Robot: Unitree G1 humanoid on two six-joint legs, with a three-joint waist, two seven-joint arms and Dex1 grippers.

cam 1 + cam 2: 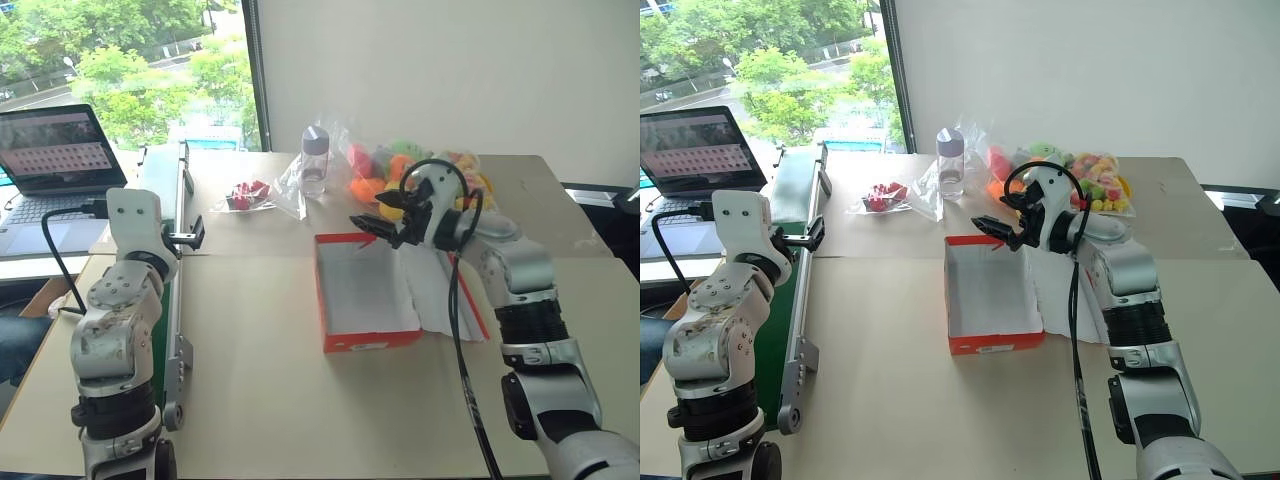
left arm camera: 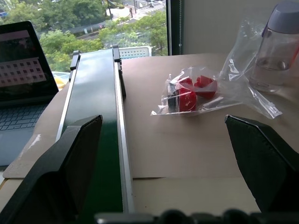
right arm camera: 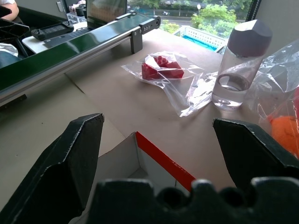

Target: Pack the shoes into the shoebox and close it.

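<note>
The shoebox (image 1: 365, 292) stands open on the table's middle, orange-red outside and white inside, with nothing lying in it. Its lid (image 1: 478, 312) lies flat to the right, partly under my right arm. The shoes are out of view. My right gripper (image 1: 369, 227) hovers open just over the box's far edge, pointing left; in the right wrist view the box's far corner (image 3: 145, 156) lies below its wide-spread fingers (image 3: 70, 158). My left gripper (image 1: 196, 234) is open and empty, held level beside the green conveyor (image 2: 93, 116).
A bag of colourful plush toys (image 1: 400, 168), a clear bottle (image 1: 315, 160) and a small red packet in clear wrap (image 1: 248, 195) sit at the table's far side. The conveyor (image 1: 165, 200) runs along the left edge, with a laptop (image 1: 55, 150) beyond it.
</note>
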